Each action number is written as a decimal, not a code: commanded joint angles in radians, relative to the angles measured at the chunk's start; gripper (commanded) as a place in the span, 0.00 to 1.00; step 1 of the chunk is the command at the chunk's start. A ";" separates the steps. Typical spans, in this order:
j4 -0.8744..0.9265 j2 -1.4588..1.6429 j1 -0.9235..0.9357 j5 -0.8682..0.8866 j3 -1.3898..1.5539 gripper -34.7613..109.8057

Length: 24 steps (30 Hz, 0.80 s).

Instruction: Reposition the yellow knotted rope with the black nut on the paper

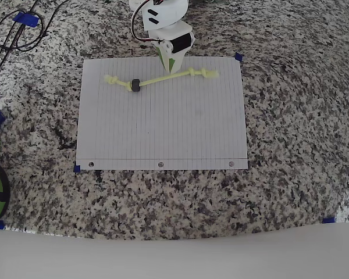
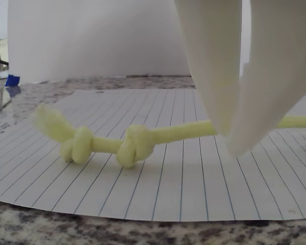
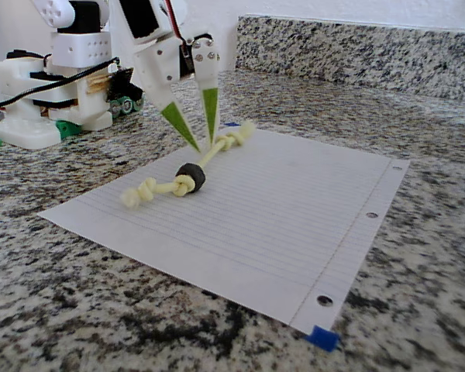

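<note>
Overhead view: the yellow knotted rope lies across the far part of the paper on the granite worktop, the black nut threaded near its left knots; the end effector stands over the cord's middle.

Wrist view: white fingers, slightly parted, straddle the cord beside two knots, apparently not yet squeezing.

Fixed view: green-tipped fingers are narrowly spread at the cord. Soft, light and limp, it looks best pinched mid-length; the nut may slide.
</note>
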 commanded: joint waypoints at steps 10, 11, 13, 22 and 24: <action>0.140 0.118 0.018 -0.006 -0.034 0.24; 0.164 0.160 0.029 -0.026 -0.032 0.24; 0.192 0.244 0.058 -0.078 -0.029 0.24; 0.143 0.571 0.124 -0.433 -0.012 0.24; 0.146 0.630 0.127 -0.482 0.000 0.24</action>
